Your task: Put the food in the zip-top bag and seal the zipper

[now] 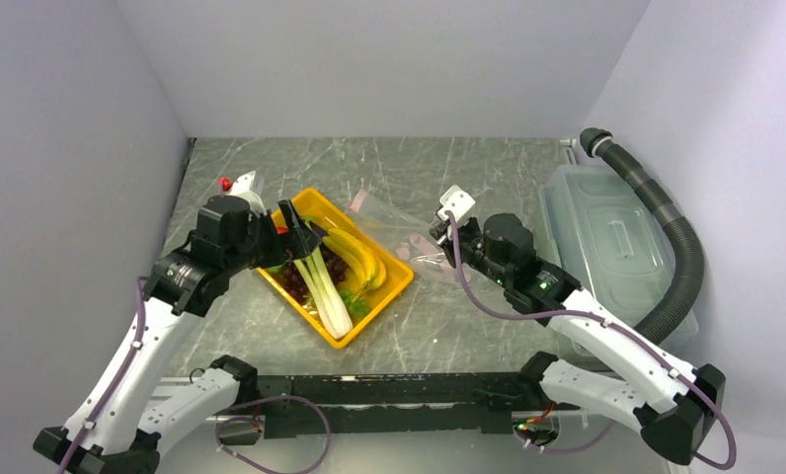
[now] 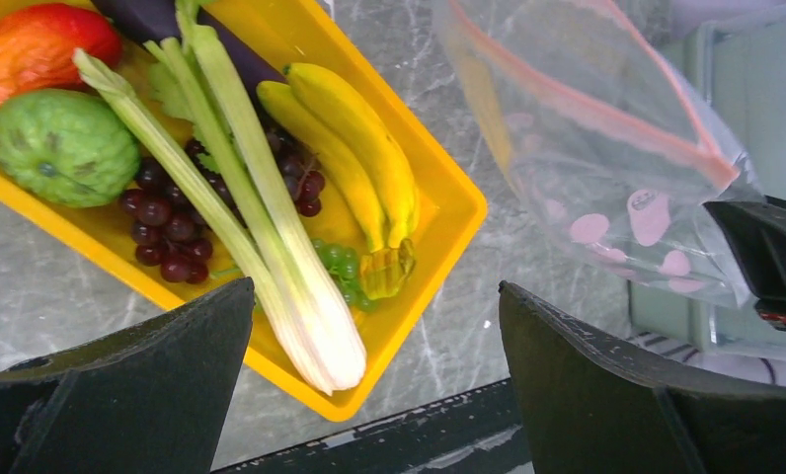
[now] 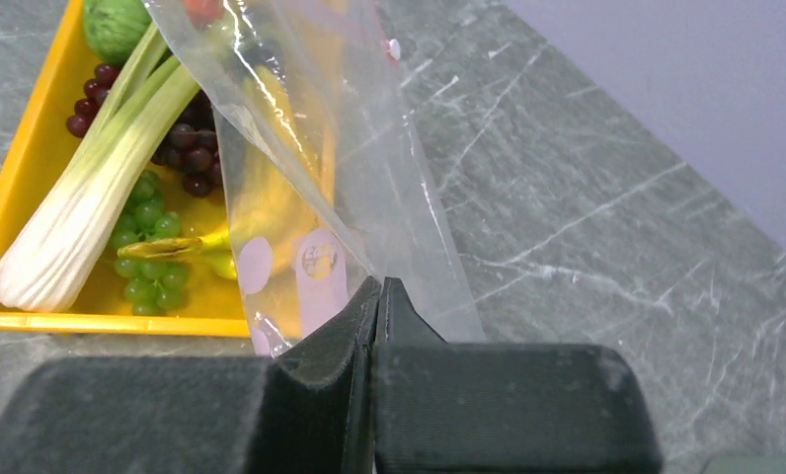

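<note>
In the yellow tray (image 1: pixel 401 284), below the left gripper (image 1: pixel 298 229) with fingers spread wide: celery (image 1: pixel 327 291), bananas (image 1: pixel 361 257), grapes (image 1: pixel 295 281). Beside the tray: clear bag (image 3: pixel 359 168), edge pinched in the right gripper (image 3: pixel 379 294).

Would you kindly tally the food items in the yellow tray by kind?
Celery stalk: 1
Banana bunch: 1
Purple grape bunch: 1
Green grape bunch: 1
Bumpy green fruit: 1
Orange-red fruit: 1
Dark purple piece: 1
Total: 7
</note>
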Action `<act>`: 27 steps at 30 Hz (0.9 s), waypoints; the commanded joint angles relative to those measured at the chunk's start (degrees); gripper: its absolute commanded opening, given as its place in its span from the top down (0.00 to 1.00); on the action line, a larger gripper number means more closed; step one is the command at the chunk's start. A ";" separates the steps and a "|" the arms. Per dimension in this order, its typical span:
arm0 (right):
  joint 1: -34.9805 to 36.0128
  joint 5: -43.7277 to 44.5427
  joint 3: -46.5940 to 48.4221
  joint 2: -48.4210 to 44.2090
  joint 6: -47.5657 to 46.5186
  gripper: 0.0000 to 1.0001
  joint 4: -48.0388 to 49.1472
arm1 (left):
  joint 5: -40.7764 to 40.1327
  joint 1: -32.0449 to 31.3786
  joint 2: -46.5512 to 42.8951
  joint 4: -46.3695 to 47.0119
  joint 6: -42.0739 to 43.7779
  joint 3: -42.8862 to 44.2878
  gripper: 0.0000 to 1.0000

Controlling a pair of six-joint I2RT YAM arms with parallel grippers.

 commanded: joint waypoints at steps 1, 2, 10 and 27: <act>0.52 -4.28 -1.20 -2.50 -4.40 1.00 6.41 | 4.42 0.60 0.15 2.62 -4.17 2.36 0.01; 0.61 -4.63 -1.55 -2.88 -5.02 1.00 6.91 | 5.74 1.32 0.47 2.90 -4.77 2.46 0.02; 0.96 -7.93 -5.07 -6.04 -7.85 1.00 11.50 | 26.31 14.17 1.63 12.08 -12.60 -3.20 0.12; 1.84 -12.68 -8.67 -8.21 -12.99 1.00 19.35 | 38.77 16.78 4.85 22.69 -24.50 -9.19 0.23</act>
